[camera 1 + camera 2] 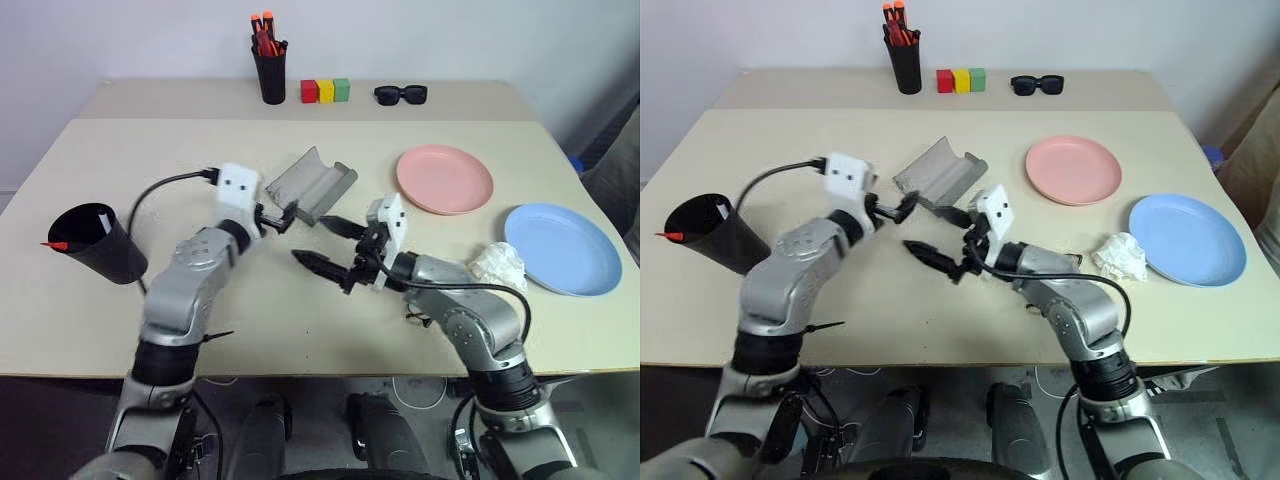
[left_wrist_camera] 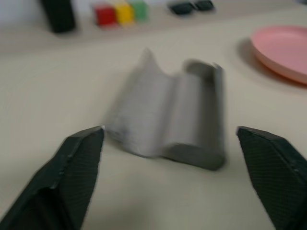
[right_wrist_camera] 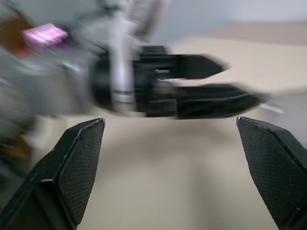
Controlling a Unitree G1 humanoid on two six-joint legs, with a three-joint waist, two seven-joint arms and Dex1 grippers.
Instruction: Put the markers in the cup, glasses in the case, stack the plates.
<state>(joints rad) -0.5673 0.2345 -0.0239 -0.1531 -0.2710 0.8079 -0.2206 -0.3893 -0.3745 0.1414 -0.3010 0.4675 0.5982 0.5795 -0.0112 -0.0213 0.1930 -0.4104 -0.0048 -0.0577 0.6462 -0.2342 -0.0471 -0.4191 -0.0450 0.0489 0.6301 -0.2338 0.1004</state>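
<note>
The grey glasses case (image 1: 312,184) lies open mid-worktop (image 1: 300,310), its long axis slanting away rightward. The left hand (image 1: 280,218), fingers apart and empty, sits just beside its near end, nearer than the right hand (image 1: 330,245), also spread empty.

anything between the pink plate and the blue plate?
No, bare tabletop between the pink plate and the blue plate in the left eye view. The crumpled white tissue sits off that line, nearer the robot, touching the blue plate's rim.
</note>
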